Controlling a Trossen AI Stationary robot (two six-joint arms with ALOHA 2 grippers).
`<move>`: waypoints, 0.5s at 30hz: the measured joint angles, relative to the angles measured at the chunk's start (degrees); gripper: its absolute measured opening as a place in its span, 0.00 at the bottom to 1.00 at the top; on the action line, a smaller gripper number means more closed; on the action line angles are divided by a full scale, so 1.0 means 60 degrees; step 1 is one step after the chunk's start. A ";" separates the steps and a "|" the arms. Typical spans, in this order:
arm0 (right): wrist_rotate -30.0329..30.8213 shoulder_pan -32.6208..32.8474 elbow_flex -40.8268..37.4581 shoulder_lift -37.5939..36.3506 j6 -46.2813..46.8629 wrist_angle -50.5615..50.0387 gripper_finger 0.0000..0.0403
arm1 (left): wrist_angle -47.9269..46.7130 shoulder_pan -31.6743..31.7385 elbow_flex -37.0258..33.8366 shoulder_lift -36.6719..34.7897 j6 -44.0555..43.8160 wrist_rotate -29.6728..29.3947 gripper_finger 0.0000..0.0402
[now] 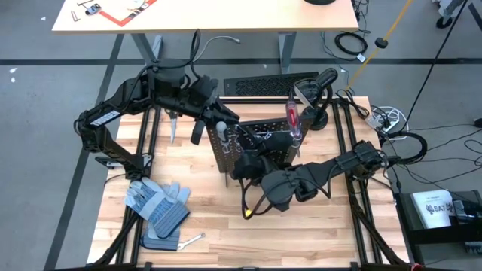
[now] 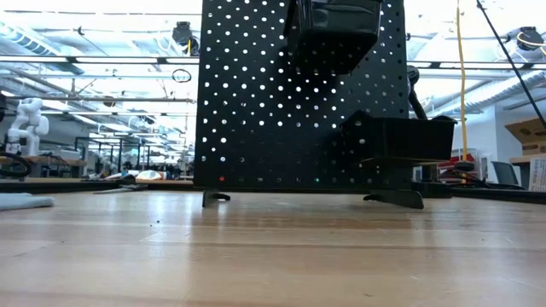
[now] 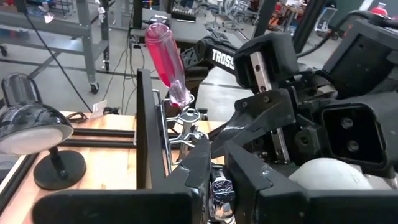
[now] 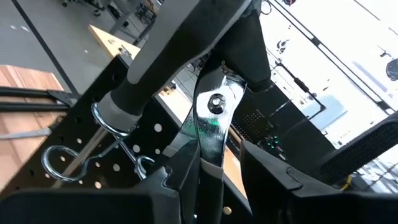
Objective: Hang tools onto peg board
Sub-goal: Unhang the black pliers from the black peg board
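Peg board (image 1: 256,139) stands upright mid-table, slightly toward the far side; in the low view it fills the middle as a black perforated panel (image 2: 281,111) with a black bin (image 2: 401,136) on its lower right. Red-handled screwdriver (image 1: 293,119) already hangs in a silver ring (image 3: 186,115) at the board's top edge, handle up (image 3: 163,59). Both arms meet at the board. Left gripper (image 1: 218,124) comes in from the far left and sits at the board's top left corner, fingers nearly closed on something shiny between them (image 3: 221,193) — can't tell which tool. Right gripper (image 1: 245,164) reaches in from the right, just in front of the board, jaws part open around the pliers (image 4: 211,124), not gripping them; the pliers' silver head and pivot bolt point up past the fingers, right beside a grey handle (image 4: 155,68) that sits in a ring (image 4: 115,121) on the board. Work gloves (image 1: 158,207) lie on the near left of the table, with a silver wrench (image 1: 192,241) just beside them. A small black lamp (image 3: 37,134) stands behind the board.
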 joint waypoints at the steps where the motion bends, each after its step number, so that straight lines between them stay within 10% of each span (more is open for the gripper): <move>1: -0.0013 0.0024 0.0000 0.0000 0.0041 -0.0001 0.27 | -0.0001 0.0000 0.0000 -0.0003 0.0068 0.0009 0.10; 15: -0.0404 0.0737 0.0000 -0.0011 0.1688 -0.0201 0.29 | -0.0509 -0.0007 0.0011 -0.0132 0.1059 0.0020 0.10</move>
